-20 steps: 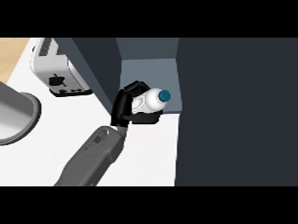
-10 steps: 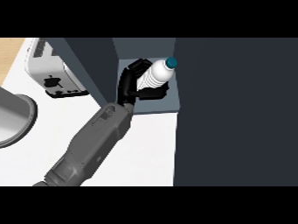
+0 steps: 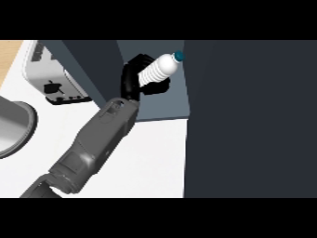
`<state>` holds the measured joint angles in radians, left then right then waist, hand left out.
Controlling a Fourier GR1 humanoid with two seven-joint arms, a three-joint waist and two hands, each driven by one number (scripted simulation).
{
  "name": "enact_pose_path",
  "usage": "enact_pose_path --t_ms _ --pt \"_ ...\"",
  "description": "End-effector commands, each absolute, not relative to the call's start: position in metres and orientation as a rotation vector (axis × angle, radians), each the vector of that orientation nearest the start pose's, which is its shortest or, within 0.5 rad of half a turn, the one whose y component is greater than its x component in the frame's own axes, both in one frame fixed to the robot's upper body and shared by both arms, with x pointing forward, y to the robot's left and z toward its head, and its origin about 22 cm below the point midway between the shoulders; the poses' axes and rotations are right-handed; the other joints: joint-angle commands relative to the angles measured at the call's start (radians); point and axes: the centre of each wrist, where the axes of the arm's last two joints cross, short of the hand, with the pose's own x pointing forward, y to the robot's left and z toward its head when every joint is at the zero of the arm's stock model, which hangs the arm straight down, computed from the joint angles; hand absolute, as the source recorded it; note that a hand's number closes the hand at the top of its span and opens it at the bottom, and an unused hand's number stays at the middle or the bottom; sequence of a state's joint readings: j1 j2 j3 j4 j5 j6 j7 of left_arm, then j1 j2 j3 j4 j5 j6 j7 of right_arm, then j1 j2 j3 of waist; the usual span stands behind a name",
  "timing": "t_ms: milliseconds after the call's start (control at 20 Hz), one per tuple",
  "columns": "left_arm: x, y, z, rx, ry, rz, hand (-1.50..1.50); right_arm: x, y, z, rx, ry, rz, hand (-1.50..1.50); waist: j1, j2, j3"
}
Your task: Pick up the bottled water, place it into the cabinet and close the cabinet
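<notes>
The left hand [image 3: 135,76] curls its black fingers round the bottled water [image 3: 159,69], holding it tilted inside the open cabinet [image 3: 162,104], teal cap pointing far and right. A toaster [image 3: 51,69] stands on the white desk [image 3: 147,158] to the left.

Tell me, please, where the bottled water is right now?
In the head view, upper middle: the bottled water lies tilted inside the open cabinet, held by the hand.

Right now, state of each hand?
Left hand: shut on the bottled water, holding it at the open cabinet.
Right hand: not in view.
</notes>
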<state>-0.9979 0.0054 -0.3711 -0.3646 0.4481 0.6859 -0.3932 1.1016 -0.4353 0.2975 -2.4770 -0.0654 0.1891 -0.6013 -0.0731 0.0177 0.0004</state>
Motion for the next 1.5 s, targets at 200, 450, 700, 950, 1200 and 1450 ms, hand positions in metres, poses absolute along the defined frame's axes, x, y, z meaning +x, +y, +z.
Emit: enact_pose_path --t_ms 200,450,700,950,1200,1450 --pt "0.424 0.096 0.024 0.633 -1.653 -0.138 -1.5 0.017 -0.245 0.119 0.302 -1.953 0.181 -1.5 -0.004 0.009 -0.001" --pt "0.432 0.109 0.035 0.562 -1.734 -0.091 -1.5 0.016 -0.247 0.12 0.323 -1.942 0.2 -1.5 -0.001 0.011 -0.003" --pt "0.436 0.089 0.064 0.362 -1.915 0.095 1.5 0.014 -0.237 0.12 0.336 -1.953 0.2 -1.5 0.006 0.005 -0.006" --pt "0.429 0.08 0.058 0.046 -1.969 0.118 1.5 0.018 -0.244 0.12 0.334 -1.954 0.226 -1.5 0.008 0.006 -0.003" --pt "0.426 0.075 0.058 -0.001 -1.96 0.111 1.5 0.018 -0.242 0.138 0.359 -1.941 0.244 -1.5 0.014 -0.008 -0.002" --pt "0.412 0.063 0.056 -0.129 -1.924 0.081 1.5 0.018 -0.229 0.141 0.348 -1.954 0.241 -1.5 0.026 -0.018 -0.002"
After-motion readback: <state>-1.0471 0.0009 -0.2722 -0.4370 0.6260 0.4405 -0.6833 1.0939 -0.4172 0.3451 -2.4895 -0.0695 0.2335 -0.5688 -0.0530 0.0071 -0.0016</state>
